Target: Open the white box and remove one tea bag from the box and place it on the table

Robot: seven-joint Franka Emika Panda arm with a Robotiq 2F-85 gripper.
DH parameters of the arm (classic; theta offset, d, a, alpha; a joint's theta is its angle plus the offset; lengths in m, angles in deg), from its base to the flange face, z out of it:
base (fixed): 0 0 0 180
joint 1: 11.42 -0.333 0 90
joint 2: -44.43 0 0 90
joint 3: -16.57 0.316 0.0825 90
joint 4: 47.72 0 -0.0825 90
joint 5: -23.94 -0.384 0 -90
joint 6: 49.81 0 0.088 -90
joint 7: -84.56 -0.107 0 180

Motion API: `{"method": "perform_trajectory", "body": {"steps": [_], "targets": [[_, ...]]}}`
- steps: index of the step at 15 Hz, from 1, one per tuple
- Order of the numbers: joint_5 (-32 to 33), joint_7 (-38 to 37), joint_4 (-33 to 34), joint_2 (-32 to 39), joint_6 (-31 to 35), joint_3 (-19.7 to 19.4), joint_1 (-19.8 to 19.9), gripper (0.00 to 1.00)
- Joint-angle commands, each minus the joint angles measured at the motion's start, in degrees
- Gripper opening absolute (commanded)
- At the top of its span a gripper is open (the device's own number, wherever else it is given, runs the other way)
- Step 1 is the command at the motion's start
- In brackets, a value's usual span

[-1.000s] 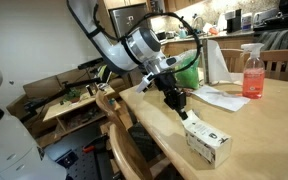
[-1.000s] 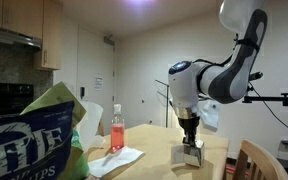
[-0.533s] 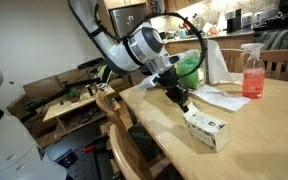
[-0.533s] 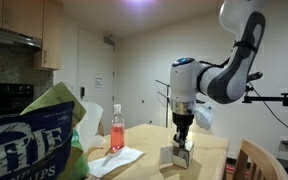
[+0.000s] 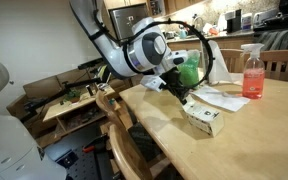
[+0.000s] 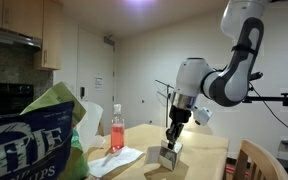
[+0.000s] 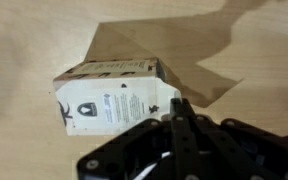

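White box [image 5: 202,113] held by its flap just above table [image 5: 259,148], in from rim, bare wood nr side; gripper [image 7: 176,106] jaws pressed together, tips at box edge.

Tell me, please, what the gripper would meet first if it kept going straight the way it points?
Most likely the white box: in the wrist view the shut gripper points at its end edge. Whether they touch is unclear; a slight miss would meet the table.

Pale light-wood table [image 5: 246,146], rounded edge. Just above it: small white cardboard box [image 5: 201,114], held by the gripper. On top: flat white paper sheets [image 5: 220,98] just behind, pink spray bottle [image 5: 252,72] upright.
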Motion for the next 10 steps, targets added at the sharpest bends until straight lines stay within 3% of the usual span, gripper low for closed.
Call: {"method": "perform_trajectory", "body": {"steps": [1,2,3,4,7,10], "targets": [[-4.74,6.07,-1.16,1.61,5.3,6.22,6.93,0.0],[-13.85,13.76,-2.11,1.94,7.52,3.45,3.57,0.0],[-17.74,17.09,-2.31,2.81,8.88,5.04,5.12,0.0],[-13.77,15.15,-1.6,3.84,8.65,10.32,11.66,0.0],[-14.89,18.96,-1.39,6.12,9.06,16.63,19.48,0.0],[-14.27,20.5,-1.23,6.9,7.76,20.49,25.83,0.0]]}}
